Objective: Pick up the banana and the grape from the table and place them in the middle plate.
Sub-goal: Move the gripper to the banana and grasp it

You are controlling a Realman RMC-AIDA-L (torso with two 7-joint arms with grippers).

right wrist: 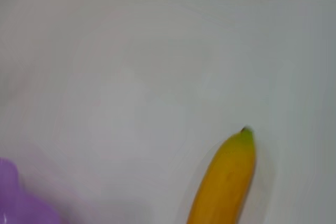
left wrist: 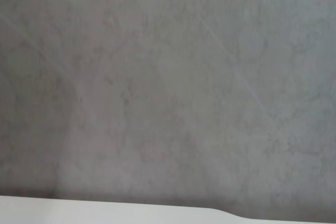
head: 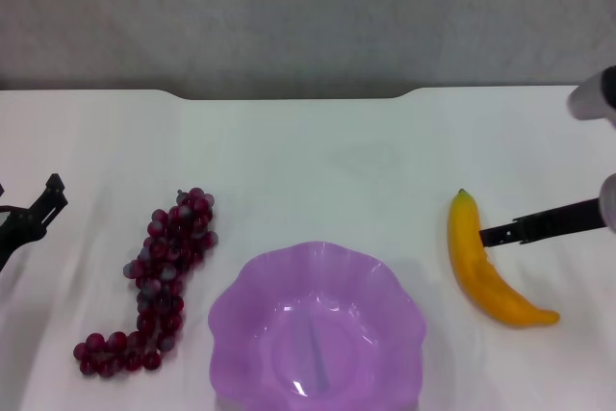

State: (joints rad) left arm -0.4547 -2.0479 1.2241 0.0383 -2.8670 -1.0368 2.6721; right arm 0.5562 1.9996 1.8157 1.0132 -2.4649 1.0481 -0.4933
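Note:
The banana [head: 486,271] lies on the white table [head: 327,161] at the right, its dark tip pointing away from me; it also shows in the right wrist view [right wrist: 226,179]. My right gripper [head: 493,234] comes in from the right edge and its dark end is at the banana's right side, near the tip end. The grape [head: 159,276] bunch lies at the left. The middle plate [head: 318,329] is purple with a wavy rim, holds nothing, and sits at the near centre; its edge shows in the right wrist view [right wrist: 21,203]. My left gripper [head: 40,207] is at the far left edge, apart from the grape.
The table's notched far edge [head: 289,95] meets a grey wall [left wrist: 157,77]. Bare white tabletop lies between the fruit and the far edge.

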